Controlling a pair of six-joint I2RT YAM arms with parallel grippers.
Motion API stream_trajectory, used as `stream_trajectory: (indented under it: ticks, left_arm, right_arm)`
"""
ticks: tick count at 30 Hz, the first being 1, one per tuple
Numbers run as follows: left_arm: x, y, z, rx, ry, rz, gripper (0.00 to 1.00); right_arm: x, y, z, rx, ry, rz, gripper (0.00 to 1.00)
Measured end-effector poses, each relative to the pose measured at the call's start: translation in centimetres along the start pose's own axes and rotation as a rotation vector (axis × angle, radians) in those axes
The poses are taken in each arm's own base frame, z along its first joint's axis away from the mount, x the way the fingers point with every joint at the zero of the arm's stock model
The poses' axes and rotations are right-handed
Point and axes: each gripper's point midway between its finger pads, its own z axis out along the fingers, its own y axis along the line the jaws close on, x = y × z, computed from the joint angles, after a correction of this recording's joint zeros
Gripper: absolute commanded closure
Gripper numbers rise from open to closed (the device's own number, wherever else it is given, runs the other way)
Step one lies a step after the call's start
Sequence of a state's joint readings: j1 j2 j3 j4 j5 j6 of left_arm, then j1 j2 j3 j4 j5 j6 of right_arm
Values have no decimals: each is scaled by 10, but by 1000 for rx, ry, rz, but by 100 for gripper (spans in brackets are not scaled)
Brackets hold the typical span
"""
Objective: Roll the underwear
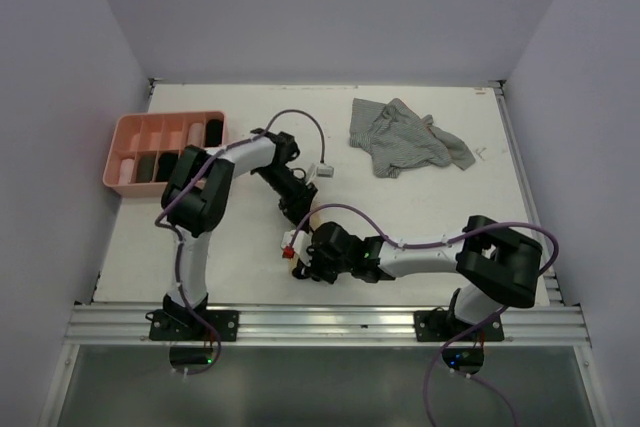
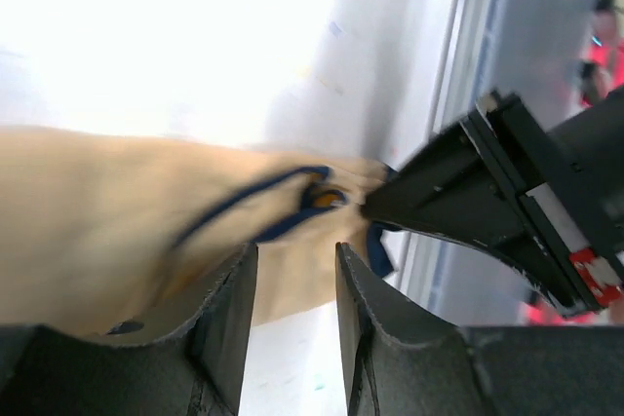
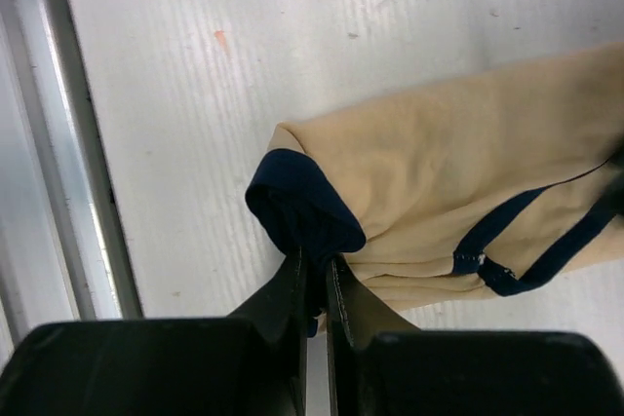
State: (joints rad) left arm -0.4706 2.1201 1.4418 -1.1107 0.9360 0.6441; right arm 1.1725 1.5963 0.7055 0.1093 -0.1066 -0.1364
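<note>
A beige underwear (image 3: 439, 163) with dark blue trim lies on the white table, and the left wrist view shows it too (image 2: 97, 211). My right gripper (image 3: 314, 258) is shut on a fold of its blue trim at the garment's corner. My left gripper (image 2: 295, 248) is open, its tips at the edge of the beige fabric with bare table showing between the fingers. The right gripper's black tip (image 2: 375, 208) meets the same trim from the other side. From above, both grippers (image 1: 298, 237) meet at the table's middle front and hide the garment. A grey striped cloth (image 1: 405, 137) lies crumpled at the back right.
A pink compartment tray (image 1: 125, 142) stands at the back left with several rolled items in it. The aluminium rail (image 1: 320, 322) runs along the near table edge, close to the right gripper. White walls close in the left, right and back.
</note>
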Motion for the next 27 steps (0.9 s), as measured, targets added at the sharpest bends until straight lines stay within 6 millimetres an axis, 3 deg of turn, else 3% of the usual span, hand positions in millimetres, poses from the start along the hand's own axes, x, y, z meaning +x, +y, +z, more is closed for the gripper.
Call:
stream_trajectory:
  ticks: [3, 6, 9, 12, 15, 19, 27]
  left_arm:
    - [-31, 15, -38, -95, -116, 67, 58]
    - [-46, 25, -85, -201, -253, 96, 58]
    - [-40, 28, -131, -319, -391, 121, 58]
    - [-18, 17, -160, -451, -488, 162, 59]
    - [-2, -7, -164, -543, -525, 262, 59]
    - [25, -36, -148, -620, -527, 435, 56]
    - [77, -48, -94, -670, -390, 739, 53]
  right_arm:
    - [0, 8, -1, -39, 4, 34, 100]
    - [0, 17, -1, -83, 18, 77, 100]
    - [-2, 21, 1, -141, 36, 161, 100]
    - [-6, 20, 4, -207, 57, 270, 100]
    - [-8, 16, 6, -272, 69, 382, 100]
    - [-8, 12, 7, -361, 83, 516, 100]
    - [-10, 7, 13, -527, 118, 732, 100]
